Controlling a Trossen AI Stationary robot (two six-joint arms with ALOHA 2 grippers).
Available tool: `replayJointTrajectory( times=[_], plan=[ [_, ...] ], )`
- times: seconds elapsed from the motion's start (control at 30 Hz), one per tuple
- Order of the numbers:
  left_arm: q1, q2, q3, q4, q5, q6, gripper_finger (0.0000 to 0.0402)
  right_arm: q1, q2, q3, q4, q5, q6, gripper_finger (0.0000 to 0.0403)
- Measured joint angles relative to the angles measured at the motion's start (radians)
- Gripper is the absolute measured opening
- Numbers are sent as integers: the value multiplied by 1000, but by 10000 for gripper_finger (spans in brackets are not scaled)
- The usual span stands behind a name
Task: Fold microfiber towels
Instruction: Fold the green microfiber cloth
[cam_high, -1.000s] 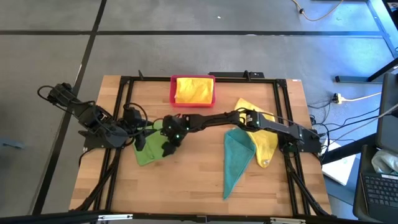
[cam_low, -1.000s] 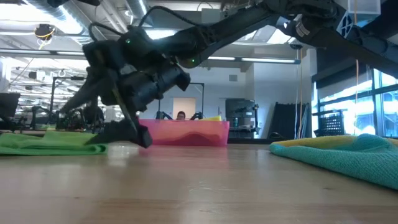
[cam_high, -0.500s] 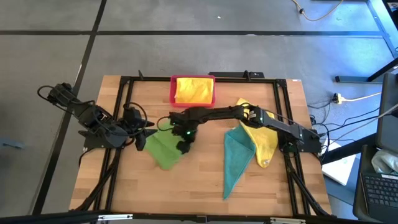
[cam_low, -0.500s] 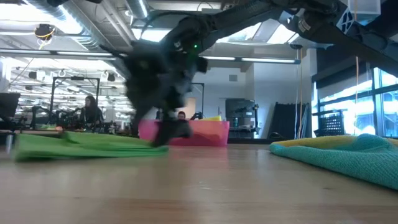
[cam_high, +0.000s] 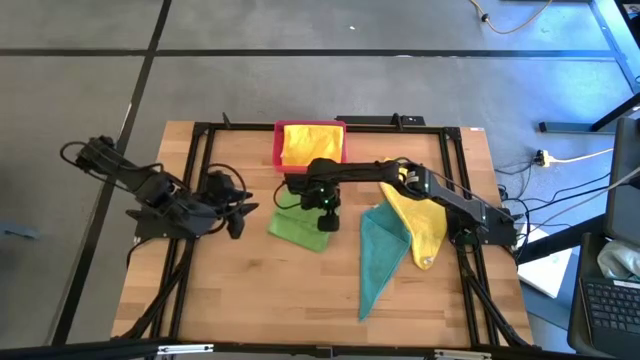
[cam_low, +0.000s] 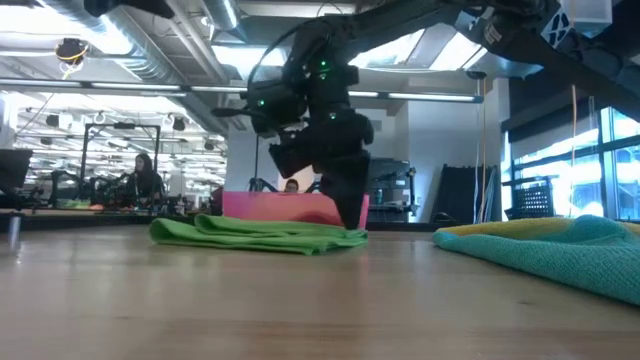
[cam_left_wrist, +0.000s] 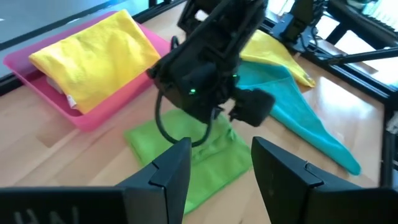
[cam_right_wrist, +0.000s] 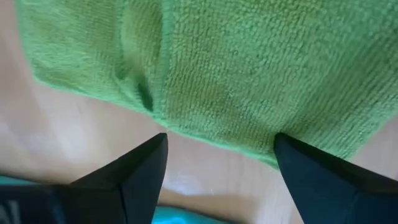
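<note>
Table: right arm's fingers spread over green towel.

Some light lettering is showing on the left gripper in the left wrist view.

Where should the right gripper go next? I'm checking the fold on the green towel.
Probably straight down to pinch the near edge. The right gripper hangs open over the edge of the bright green towel, which lies folded flat beside the pink tray. The left gripper waits open, clear of it.
</note>
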Motion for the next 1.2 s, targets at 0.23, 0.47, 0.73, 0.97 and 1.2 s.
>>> replayJointTrajectory(
  times=[0.23, 0.47, 0.73, 0.97, 1.2],
  plan=[
    [32, 50, 0, -8, 19, 92, 163, 2, -105, 1, 18, -9, 62, 295],
    [122, 102, 0, 34, 225, 316, 163, 38, -272, -9, 47, 26, 73, 272],
    [345, 165, 0, 124, 512, 678, 163, 166, -381, -169, 114, 63, 156, 255],
    [547, 254, -9, 157, 773, 1042, 163, 250, -596, -514, 229, 191, 305, 232],
    [642, 407, -74, 156, 855, 1427, 163, 267, -873, -862, 508, 251, 486, 210]
  ],
)
